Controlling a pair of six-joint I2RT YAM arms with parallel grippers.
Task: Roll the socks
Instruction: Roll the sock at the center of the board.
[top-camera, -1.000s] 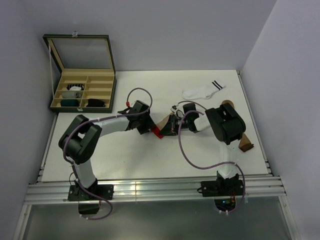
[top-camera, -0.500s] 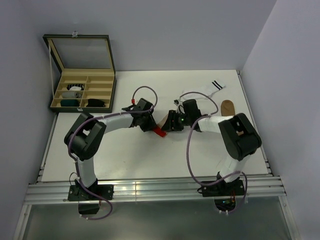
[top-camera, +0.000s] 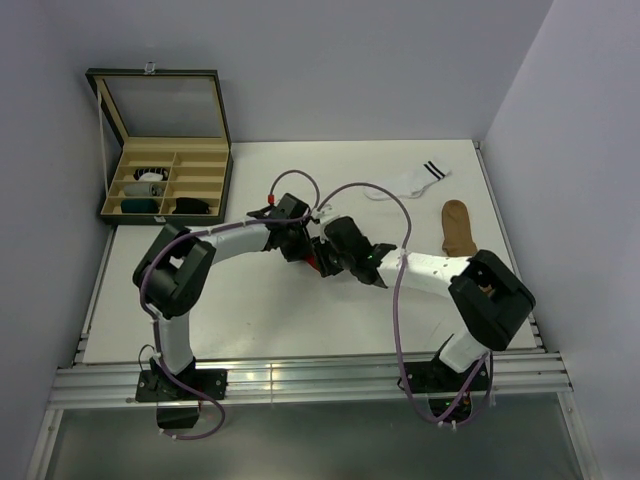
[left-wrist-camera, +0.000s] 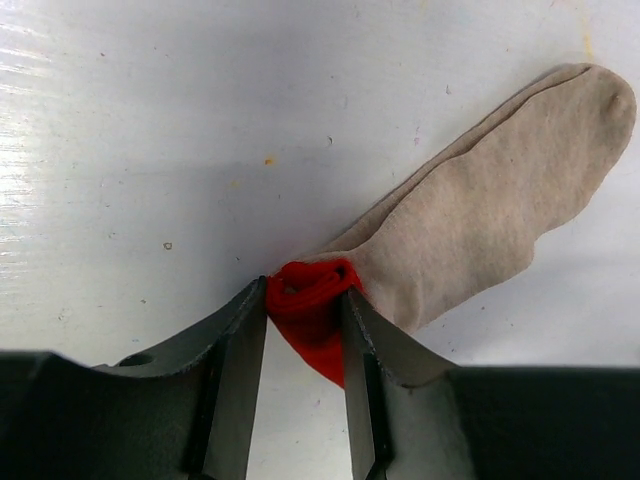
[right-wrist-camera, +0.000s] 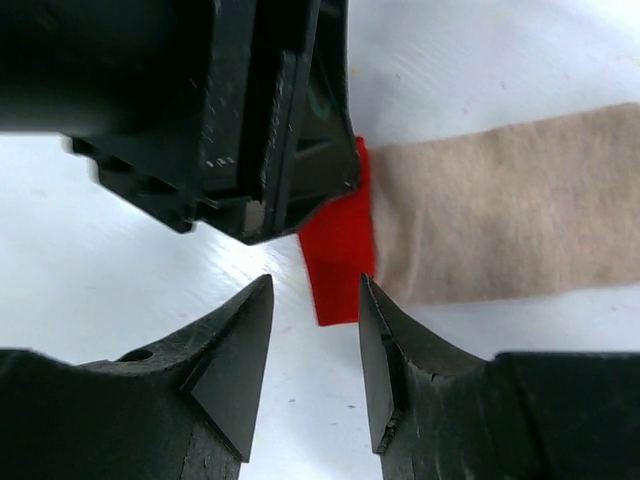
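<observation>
A beige sock (left-wrist-camera: 480, 210) with a red cuff (left-wrist-camera: 305, 292) lies on the white table. My left gripper (left-wrist-camera: 305, 300) is shut on the bunched red cuff, and the beige foot stretches away up and to the right. In the right wrist view my right gripper (right-wrist-camera: 316, 285) stands open just short of the flat red cuff (right-wrist-camera: 338, 250), with the beige sock (right-wrist-camera: 500, 215) to its right and the left gripper's black body (right-wrist-camera: 200, 100) close above. From above, both grippers (top-camera: 303, 243) (top-camera: 330, 248) meet at mid-table and hide most of the sock; only a red tip (top-camera: 318, 263) shows.
A white sock with black stripes (top-camera: 410, 182) lies at the back right and a brown sock (top-camera: 458, 227) lies to the right. An open compartment box (top-camera: 165, 150) with rolled socks stands at the back left. Purple cables loop over both arms.
My left gripper has closed onto the red cuff. My right gripper has opened and risen slightly, and its arm has swung aside, uncovering the brown sock.
</observation>
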